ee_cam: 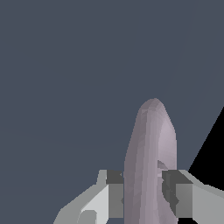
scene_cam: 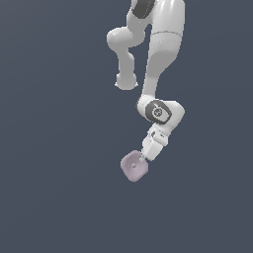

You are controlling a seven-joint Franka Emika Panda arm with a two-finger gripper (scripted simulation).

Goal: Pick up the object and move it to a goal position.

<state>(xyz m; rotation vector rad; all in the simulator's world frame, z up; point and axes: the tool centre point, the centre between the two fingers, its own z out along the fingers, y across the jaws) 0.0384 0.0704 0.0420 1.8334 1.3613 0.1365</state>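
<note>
Gripping dish (scene_cam: 133,166) edge-on between both pads (ee_cam: 114,192), gripper (scene_cam: 144,159) clamped on it; concave face toward exterior camera, empty.

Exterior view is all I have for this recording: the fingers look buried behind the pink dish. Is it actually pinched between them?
Observer: Yes. In the wrist view the pink dish stands edge-on between the two fingers, one dark pad against each face.
Operator: Is it seated deep in the grip?
Observer: Only its lower part sits between the pads; most of the dish rises beyond the fingertips.
Operator: Anything behind it?
Observer: Just plain grey ground and a black wedge at the picture's edge; no goal marker shows.
</note>
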